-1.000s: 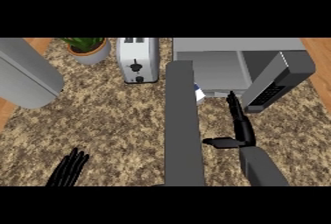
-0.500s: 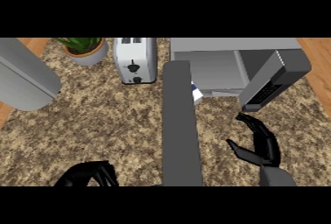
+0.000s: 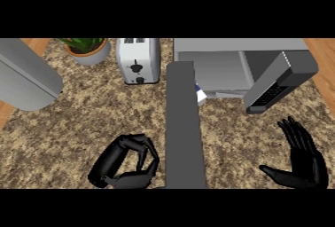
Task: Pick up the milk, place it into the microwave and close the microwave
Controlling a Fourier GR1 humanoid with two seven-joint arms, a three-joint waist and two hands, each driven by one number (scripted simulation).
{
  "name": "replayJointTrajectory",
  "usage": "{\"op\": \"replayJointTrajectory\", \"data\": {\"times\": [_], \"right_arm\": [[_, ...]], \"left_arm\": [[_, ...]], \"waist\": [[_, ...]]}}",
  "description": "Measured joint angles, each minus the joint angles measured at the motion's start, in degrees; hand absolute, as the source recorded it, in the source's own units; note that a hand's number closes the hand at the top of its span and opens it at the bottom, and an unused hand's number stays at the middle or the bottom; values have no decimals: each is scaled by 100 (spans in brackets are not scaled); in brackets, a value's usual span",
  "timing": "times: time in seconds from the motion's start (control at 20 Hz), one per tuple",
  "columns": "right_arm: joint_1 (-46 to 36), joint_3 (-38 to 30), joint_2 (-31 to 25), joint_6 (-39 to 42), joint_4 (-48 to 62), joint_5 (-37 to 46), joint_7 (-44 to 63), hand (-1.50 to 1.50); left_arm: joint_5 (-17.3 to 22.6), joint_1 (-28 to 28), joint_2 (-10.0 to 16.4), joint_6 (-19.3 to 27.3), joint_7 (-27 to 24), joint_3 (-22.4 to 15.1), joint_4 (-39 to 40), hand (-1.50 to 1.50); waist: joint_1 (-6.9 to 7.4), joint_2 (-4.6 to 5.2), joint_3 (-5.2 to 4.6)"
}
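toaster point(image 3: 138, 60) sits between the potted plant point(image 3: 87, 48) at left and the microwave point(image 3: 216, 71) at right.

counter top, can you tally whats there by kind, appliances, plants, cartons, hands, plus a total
appliances: 2, the toaster and the microwave, its door open
potted plant: 1
milk carton: 1, mostly hidden by the grey bar
hands: 2, left hand curled on nothing, right hand open
total: 6

Head view: steep downward look onto counter point(image 3: 65, 128) (only view).
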Motion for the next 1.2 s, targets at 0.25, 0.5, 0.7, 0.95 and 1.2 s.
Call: {"op": "replayJointTrajectory", "data": {"times": [0.25,0.5,0.7,0.95,1.2], "right_arm": [[242,-93,-168,7,-468,-40,136,-150],[387,-258,-426,237,-920,-264,353,-150],[411,-272,-477,332,-1281,-397,526,-150],[238,-213,-621,607,-1680,-692,911,-150],[142,-81,-732,861,-2025,-872,1173,-150]], "left_arm": [[-47,-971,17,747,35,-741,847,150],[248,-1969,23,1404,151,-1490,1731,150],[707,-2514,19,2238,212,-2282,2521,150],[1578,-3258,27,2643,436,-2991,3271,150],[2366,-3850,33,2898,523,-3406,3714,-150]], "waist": [[-2,9,2],[-18,11,3],[-94,26,0],[-305,68,-5],[-564,124,-10]]}}
